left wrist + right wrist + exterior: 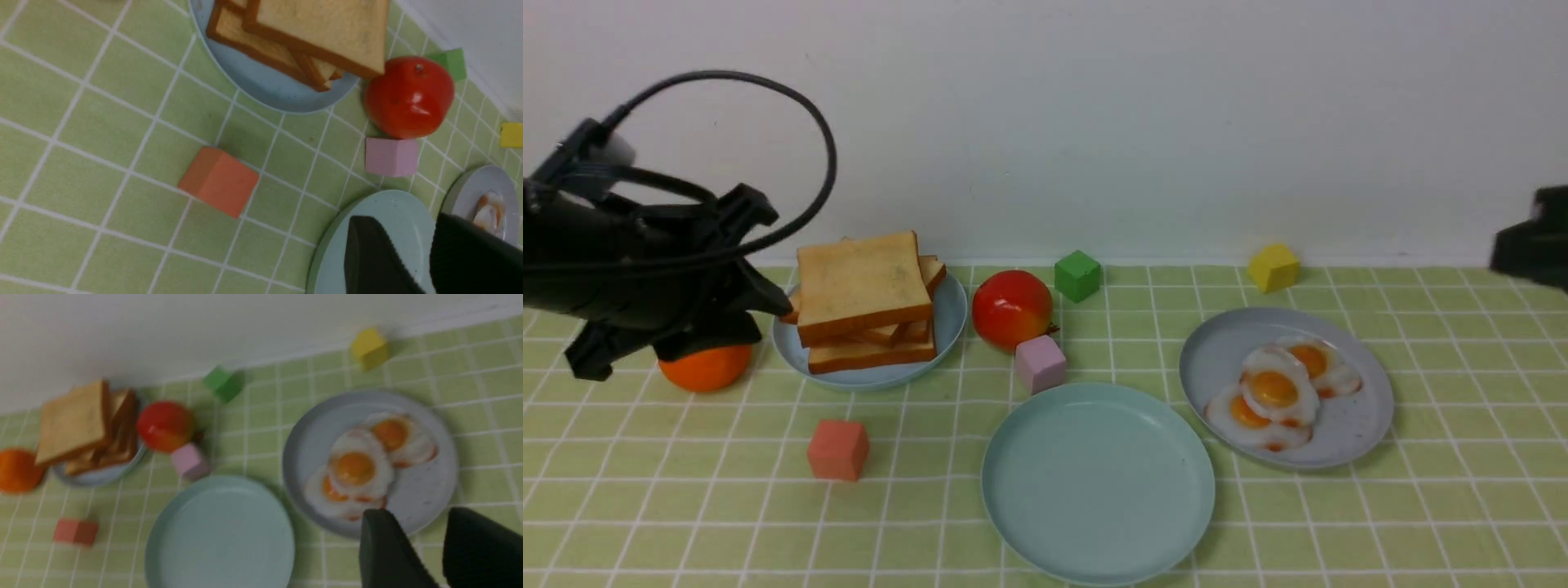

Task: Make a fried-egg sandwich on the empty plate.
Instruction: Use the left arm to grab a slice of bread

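The mint-teal plate (1098,482) sits bare at the front centre of the green checked surface (1462,506) — no sandwich on it yet. Behind it to the left, the toast slices (862,286) are stacked askew on the light blue plate (952,314). To its right, three fried eggs (1274,390) overlap on the grey-blue speckled plate (1356,425).

A pink cube (1040,363) stands just behind the mint-teal plate, close against a red apple (1011,309). A green cube (1077,275) and a yellow cube (1273,267) sit near the wall, and an orange-red cube (838,449) is in front of the toast.

My left arm (637,269) hangs above an orange (704,367) beside the toast plate. The left fingers (367,257) are parted with nothing between them. My right arm (1535,237) shows only at the edge — the right fingers (384,547) are likewise apart and grip nothing.
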Tool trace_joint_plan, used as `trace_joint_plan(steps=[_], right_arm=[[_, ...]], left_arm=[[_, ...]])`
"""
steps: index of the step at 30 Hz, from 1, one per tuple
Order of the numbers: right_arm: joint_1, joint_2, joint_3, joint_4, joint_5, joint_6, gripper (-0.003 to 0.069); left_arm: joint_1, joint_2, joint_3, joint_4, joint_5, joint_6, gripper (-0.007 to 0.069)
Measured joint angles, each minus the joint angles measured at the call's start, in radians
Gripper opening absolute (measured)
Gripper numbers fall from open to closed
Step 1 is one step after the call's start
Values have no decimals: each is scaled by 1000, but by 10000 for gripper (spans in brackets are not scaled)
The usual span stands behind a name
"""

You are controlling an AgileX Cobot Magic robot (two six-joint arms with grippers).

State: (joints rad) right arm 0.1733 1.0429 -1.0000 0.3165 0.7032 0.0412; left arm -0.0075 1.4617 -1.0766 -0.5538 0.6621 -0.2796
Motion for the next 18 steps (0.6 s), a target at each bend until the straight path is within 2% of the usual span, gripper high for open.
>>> trace_joint_plan(steps=[2, 6, 11, 15, 16, 18], right_arm=[[38, 6, 0, 50, 9, -67, 241], [95, 6, 0, 106, 11, -124, 241], [137, 6, 0, 131, 11, -145, 241], [146, 6, 0, 161, 11, -147, 241], [146, 6, 0, 161, 11, -147, 241], [146, 6, 0, 176, 11, -148, 241]], left_arm=[[45, 72, -54, -42, 31, 21, 239], [109, 171, -121, -62, 41, 35, 267], [121, 278, -158, -91, 42, 82, 382], [121, 345, -160, -186, 18, 200, 456], [121, 347, -160, -192, 17, 213, 458], [121, 378, -161, -290, -7, 296, 465]])
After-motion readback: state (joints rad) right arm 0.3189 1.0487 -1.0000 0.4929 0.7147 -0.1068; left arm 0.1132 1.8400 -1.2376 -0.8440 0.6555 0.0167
